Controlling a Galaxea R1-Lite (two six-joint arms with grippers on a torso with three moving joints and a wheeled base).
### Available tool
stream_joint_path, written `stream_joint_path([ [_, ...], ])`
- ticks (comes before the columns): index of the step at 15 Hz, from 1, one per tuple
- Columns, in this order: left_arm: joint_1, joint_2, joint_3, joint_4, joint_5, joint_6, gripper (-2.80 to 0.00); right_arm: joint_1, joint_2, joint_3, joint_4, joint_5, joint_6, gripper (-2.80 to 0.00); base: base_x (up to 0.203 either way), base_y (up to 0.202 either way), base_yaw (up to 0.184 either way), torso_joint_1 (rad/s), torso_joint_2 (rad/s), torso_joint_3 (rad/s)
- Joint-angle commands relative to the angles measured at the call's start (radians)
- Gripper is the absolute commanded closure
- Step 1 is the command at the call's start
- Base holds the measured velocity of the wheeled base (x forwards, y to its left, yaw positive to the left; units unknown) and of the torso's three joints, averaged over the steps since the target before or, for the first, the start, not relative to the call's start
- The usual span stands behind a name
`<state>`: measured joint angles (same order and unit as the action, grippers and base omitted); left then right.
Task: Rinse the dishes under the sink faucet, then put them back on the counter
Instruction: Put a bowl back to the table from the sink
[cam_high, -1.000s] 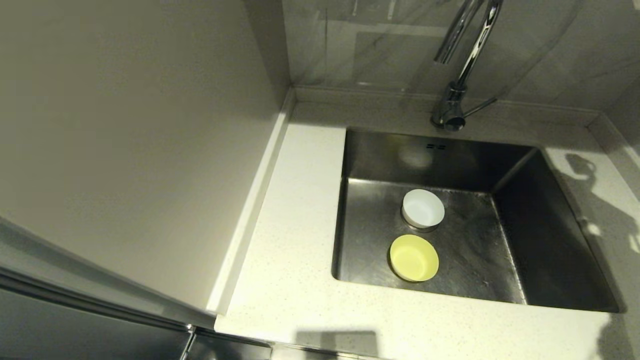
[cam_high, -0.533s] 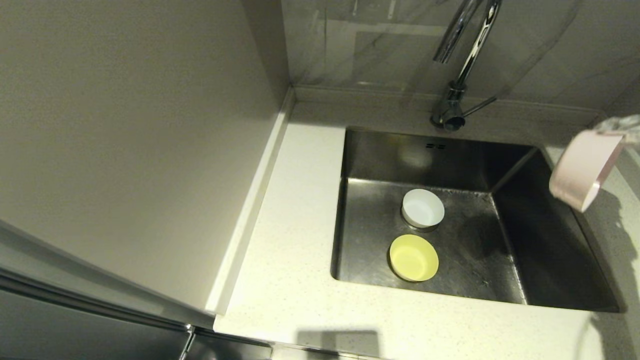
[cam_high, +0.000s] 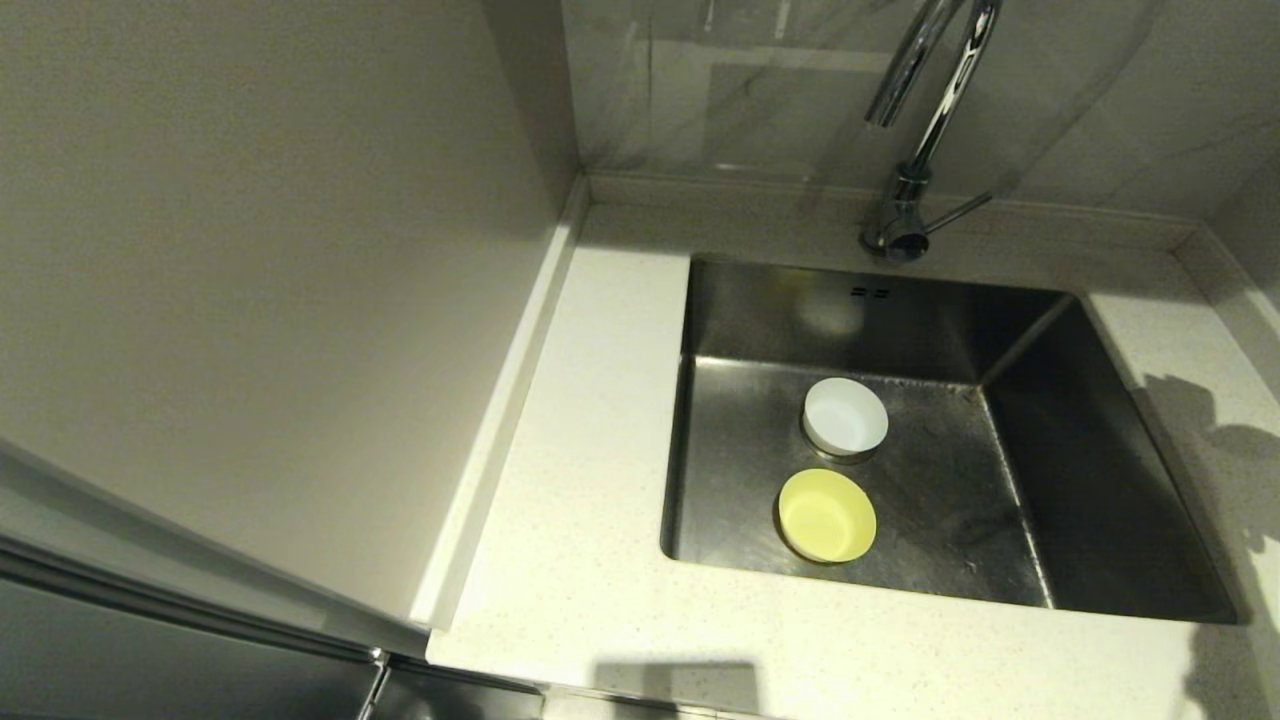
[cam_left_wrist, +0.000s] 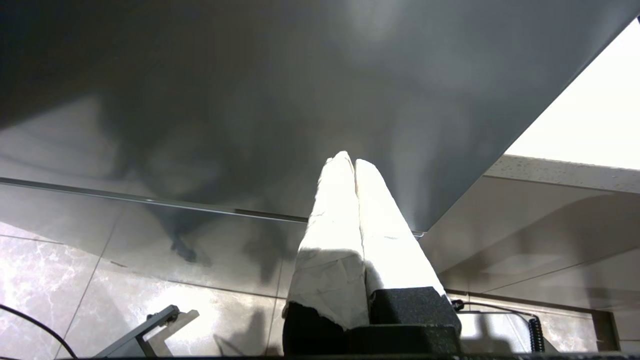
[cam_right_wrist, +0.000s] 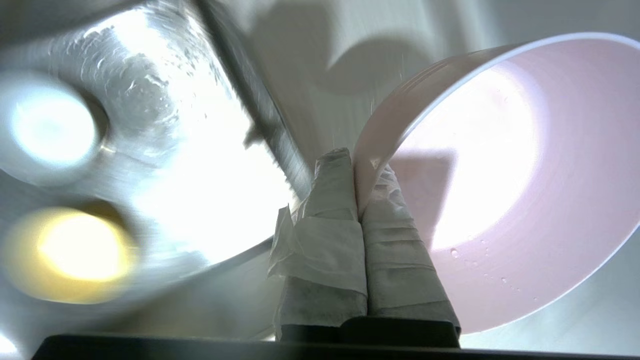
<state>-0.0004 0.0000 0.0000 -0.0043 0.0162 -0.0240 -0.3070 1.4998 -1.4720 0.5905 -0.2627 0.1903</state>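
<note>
The right gripper (cam_right_wrist: 356, 165) is pinching the pink bowl's (cam_right_wrist: 500, 190) rim, fingers closed; the wet bowl is tilting, mouth facing the camera. White bowl (cam_high: 846, 416) and yellow bowl (cam_high: 827, 515) are sitting upright inside the sink (cam_high: 1100, 500). The left gripper (cam_left_wrist: 354, 162) is hanging closed, empty, below the sink.

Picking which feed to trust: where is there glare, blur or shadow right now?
Right wrist view: sink floor glares, white bowl and yellow bowl blurred; pink bowl in right gripper sharp. Head view: sharp, arm shadow on counter. Left wrist view: gripper brightly lit, background dim.
</note>
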Motion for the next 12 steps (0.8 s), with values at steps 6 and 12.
stream_joint_path([
  [6,0.0,-0.002,0.0,0.0,0.001,-0.001,0.0,0.255,0.16,-0.148,-0.093,-0.059,-0.528,0.0,0.0,0.0,0.0,0.0,0.0,0.0],
  [12,0.0,-0.002,0.0,0.0,0.001,-0.001,0.0,0.213,0.413,-0.305,-0.096,-0.194,-0.553,0.0,0.0,0.0,0.0,0.0,0.0,0.0],
])
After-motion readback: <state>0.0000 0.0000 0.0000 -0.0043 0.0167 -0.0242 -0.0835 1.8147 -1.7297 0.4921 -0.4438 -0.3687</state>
